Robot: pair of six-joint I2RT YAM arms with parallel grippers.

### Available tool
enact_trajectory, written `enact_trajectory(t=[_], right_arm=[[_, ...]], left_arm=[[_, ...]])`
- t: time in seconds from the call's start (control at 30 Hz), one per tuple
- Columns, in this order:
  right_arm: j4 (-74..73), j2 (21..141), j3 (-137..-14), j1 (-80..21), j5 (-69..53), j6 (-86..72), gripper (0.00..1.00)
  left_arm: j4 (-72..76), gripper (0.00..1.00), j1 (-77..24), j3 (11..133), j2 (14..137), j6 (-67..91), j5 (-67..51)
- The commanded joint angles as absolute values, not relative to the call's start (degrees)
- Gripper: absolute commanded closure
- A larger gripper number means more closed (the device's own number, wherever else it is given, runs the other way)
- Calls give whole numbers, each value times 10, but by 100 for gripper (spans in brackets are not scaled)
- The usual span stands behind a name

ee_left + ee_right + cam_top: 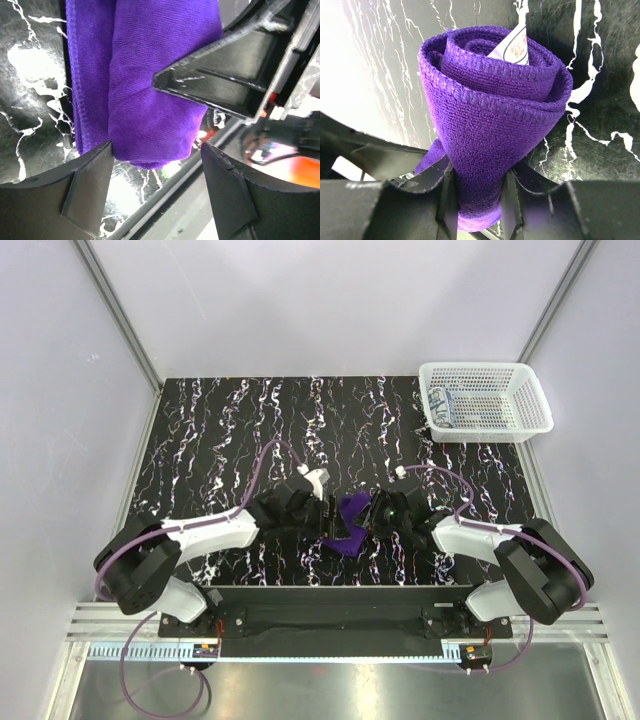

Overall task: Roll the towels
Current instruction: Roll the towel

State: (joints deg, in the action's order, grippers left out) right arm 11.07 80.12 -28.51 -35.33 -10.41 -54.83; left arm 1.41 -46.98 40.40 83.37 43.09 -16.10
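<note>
Item one: purple towel [490,125], plain deep purple cloth, wound into a loose roll, with the stitched hem spiralling at its open end and a white label tucked inside. It is located about midway along the near edge of the desk [220,440], between the two hands, with a loose part lying on the black marbled surface. Right hand [477,185]: fingers narrow, pinching the lower end of the roll from both sides. Left hand [156,150]: fingers wide, the towel's end between them, one finger at the cloth's edge and the other standing clear. Item two: patterned towel [443,405], white with blue-grey print, lying in the left end of the basket [535,410], a white mesh one at the far right corner of the desk.
</note>
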Motion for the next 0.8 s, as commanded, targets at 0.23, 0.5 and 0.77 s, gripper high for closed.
enact_trajectory(t=[0.23,0.5,0.77], right_arm=[[96,809,-301,-367,-112,-534,67],[98,829,-306,-367,-118,-533,68],[99,842,-313,-368,-125,-533,68]], left_arm=[[-167,23,-612,508,804,307,160],[-191,21,-726,548,837,244,326],[-185,17,-787,604,916,193,376]])
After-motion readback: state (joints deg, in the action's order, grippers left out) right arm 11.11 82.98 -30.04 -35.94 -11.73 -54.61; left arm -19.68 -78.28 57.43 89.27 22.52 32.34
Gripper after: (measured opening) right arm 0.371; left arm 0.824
